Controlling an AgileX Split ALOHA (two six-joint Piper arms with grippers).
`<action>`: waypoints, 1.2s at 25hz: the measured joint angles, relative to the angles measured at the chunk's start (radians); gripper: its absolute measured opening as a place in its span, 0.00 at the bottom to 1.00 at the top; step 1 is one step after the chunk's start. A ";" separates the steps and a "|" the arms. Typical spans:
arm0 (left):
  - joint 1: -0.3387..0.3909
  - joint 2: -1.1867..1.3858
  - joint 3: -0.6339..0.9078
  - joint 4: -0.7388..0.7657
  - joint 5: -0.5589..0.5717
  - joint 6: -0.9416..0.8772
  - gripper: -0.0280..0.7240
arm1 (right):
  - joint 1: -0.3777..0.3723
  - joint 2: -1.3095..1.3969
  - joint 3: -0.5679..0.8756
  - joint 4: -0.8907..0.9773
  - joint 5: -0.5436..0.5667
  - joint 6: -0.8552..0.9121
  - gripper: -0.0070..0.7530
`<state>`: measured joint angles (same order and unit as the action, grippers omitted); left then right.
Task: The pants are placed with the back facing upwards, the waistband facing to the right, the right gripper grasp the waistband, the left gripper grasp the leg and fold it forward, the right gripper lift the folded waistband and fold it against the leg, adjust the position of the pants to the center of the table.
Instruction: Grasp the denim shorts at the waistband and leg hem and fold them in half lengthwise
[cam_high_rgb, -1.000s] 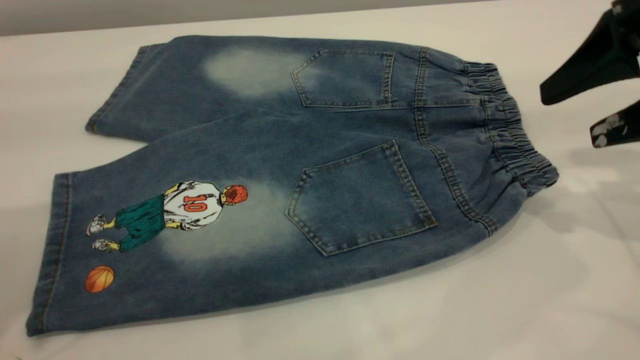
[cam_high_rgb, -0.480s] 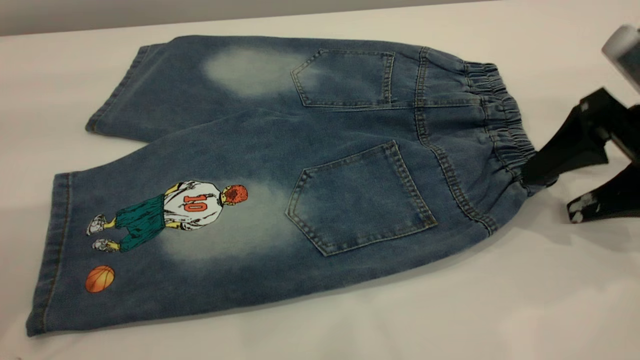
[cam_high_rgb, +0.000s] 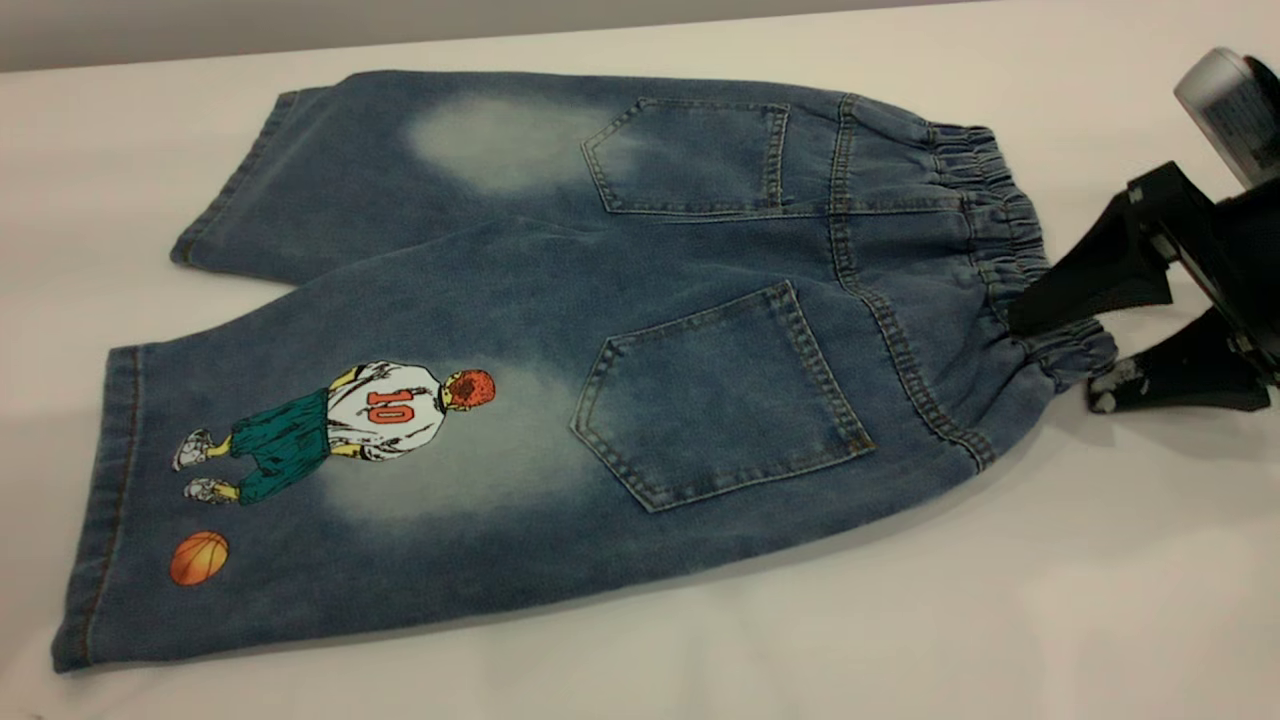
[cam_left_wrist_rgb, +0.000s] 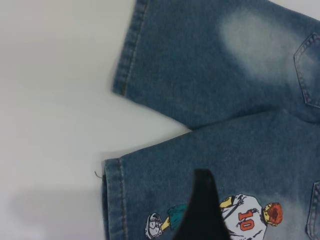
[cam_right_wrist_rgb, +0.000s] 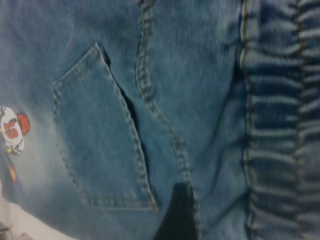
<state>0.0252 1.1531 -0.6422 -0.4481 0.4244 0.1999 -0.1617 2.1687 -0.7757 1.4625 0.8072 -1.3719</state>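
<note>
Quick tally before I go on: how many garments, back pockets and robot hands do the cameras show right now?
Blue washed-denim shorts: 1
Stitched back patch pockets: 2, upper and lower
Black robot hands: 2, right hand open around the gathered waistband, left hand showing one black finger above the printed leg
Total: 5

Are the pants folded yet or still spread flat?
Spread flat: the pants show both legs and both back pockets. The open right gripper straddles the waistband.
</note>
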 joint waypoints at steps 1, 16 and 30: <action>0.000 0.000 0.000 0.000 0.000 0.000 0.71 | 0.000 0.000 -0.002 0.008 0.003 0.000 0.77; 0.000 0.000 0.000 0.000 0.033 -0.002 0.71 | 0.001 0.000 0.000 -0.026 0.007 0.030 0.05; 0.000 0.210 0.001 0.007 0.368 -0.034 0.71 | 0.002 -0.001 0.000 -0.039 0.003 0.030 0.05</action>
<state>0.0252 1.3628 -0.6413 -0.4408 0.7923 0.1658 -0.1600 2.1679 -0.7756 1.4238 0.8104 -1.3416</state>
